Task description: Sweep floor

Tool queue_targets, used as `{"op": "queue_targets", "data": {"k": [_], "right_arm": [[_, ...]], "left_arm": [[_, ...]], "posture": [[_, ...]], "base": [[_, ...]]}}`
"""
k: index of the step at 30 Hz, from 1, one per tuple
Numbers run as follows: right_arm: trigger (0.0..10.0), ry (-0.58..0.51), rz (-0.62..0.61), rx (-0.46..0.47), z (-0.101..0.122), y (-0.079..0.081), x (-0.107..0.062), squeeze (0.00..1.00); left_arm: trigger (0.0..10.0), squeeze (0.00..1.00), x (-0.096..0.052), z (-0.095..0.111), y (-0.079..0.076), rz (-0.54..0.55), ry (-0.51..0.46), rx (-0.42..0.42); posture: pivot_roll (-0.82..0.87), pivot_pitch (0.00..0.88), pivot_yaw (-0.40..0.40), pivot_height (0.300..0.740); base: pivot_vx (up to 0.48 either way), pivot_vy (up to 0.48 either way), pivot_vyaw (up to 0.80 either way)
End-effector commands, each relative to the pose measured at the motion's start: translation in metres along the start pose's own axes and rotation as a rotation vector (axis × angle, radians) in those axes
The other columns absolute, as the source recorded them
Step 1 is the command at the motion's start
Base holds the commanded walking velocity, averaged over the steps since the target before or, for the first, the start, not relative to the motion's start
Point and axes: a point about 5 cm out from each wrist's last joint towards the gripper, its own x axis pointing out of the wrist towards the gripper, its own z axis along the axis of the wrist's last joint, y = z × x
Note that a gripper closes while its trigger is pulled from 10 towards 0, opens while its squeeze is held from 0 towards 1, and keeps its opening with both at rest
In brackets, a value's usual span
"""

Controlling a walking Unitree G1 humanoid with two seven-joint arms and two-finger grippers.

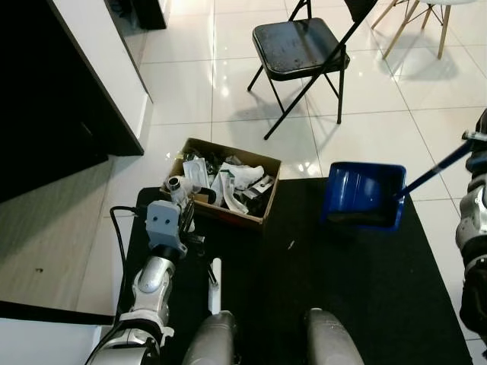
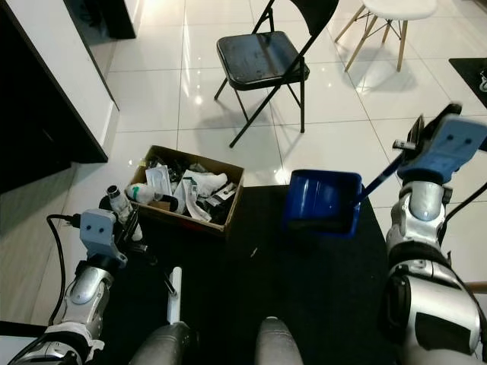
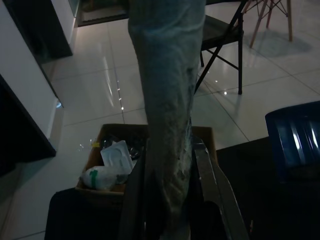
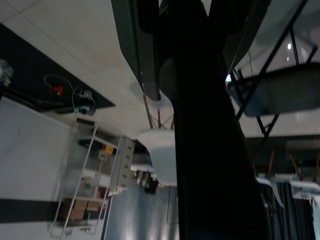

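A blue dustpan (image 1: 364, 196) hangs low over the far edge of the black mat (image 1: 319, 274), on my right. Its dark blue handle (image 2: 378, 182) runs up to my right gripper (image 2: 409, 146), which is shut on it. In the right wrist view the handle (image 4: 210, 125) shows as a dark bar between the two fingers (image 4: 132, 45). My left gripper (image 1: 190, 242) is low at the mat's left side, shut on a pale brush handle (image 3: 167, 100). The handle's white end (image 1: 215, 285) points back toward me. A small speck of debris (image 1: 291, 245) lies on the mat.
An open cardboard box (image 1: 221, 182) full of trash stands at the mat's far left corner. Beyond it a black folding chair (image 1: 300, 46) stands on white tiles, with a white chair (image 2: 388, 15) at the far right. A dark cabinet (image 1: 53, 99) lines the left; a black cable (image 1: 118, 236) trails beside my left arm.
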Motion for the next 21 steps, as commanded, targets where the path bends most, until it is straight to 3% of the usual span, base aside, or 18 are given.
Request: {"op": "queue_targets", "data": {"k": [1,5,10,21], "right_arm": [[10.0,-0.149,0.006,0.020,0.032,0.008,0.019,0.00],[10.0,-0.156,0.033,0.056,0.037,0.017,0.024,0.00],[10.0,-0.164,0.146,0.137,0.040,0.045,0.026,0.00],[10.0,-0.199,0.297,0.160,0.048,0.094,0.021,0.00]], "left_arm": [[10.0,0.00,0.000,0.004,0.005,0.005,-0.026,0.019],[10.0,0.00,0.000,0.004,0.005,0.006,-0.026,0.019],[10.0,0.00,-0.001,0.004,0.004,0.007,-0.027,0.017],[10.0,0.00,0.000,0.004,0.003,0.003,-0.029,0.017]], "posture": [[0.02,0.058,0.012,0.740],[0.01,0.058,0.012,0.740],[0.02,0.059,0.009,0.740],[0.01,0.064,0.009,0.740]], "base": [[0.000,0.000,0.00],[0.000,0.000,0.00],[0.000,0.000,0.00],[0.000,0.000,0.00]]}}
